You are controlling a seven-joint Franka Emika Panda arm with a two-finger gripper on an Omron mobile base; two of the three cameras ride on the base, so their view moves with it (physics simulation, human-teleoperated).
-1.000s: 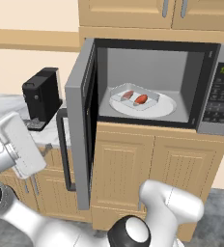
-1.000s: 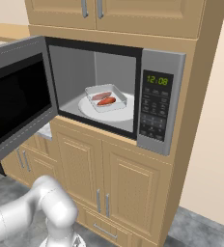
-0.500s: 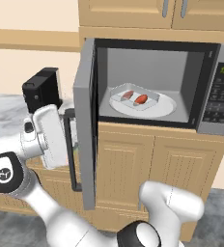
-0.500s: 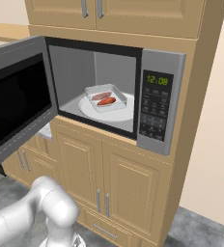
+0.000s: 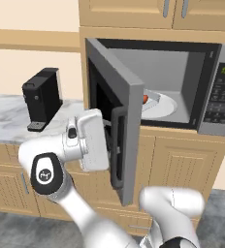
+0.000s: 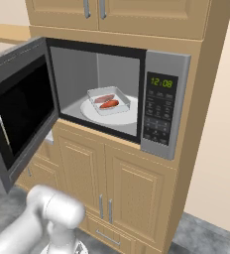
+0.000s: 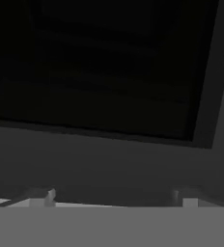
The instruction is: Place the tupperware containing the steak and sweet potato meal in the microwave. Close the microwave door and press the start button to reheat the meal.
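Tupperware: the tupperware [image 6: 108,101] sits on the round white plate [image 6: 129,115] inside the microwave [image 6: 167,106], toward the middle of the cavity floor, a little back from the front edge.
Contents: the steak [image 6: 103,98] and the sweet potato [image 6: 109,104] lie side by side in the tray, the sweet potato on the side nearer the opening.
Door: the microwave door [image 5: 115,112] stands partly open, its free edge out from the cavity mouth; its dark glass faces the robot's left.
Gripper: the gripper [image 5: 109,138] is at the outer face of the door, by the dark bar handle [image 5: 118,147]. Its jaws are spread wide and nothing is between them; the hand view looks flat at the dark glass from very close. Whether the fingertips touch the panel cannot be told.
Done: the meal is in the oven, so the placing step appears complete.
In hand: closing the door, judged from the gripper set against its outer side.
Left: the door is not yet latched, and the start button on the keypad panel [image 6: 159,116] is not yet pressed.
Nearby: a black coffee machine [image 5: 42,99] stands on the marble counter [image 5: 8,116], left of the door.
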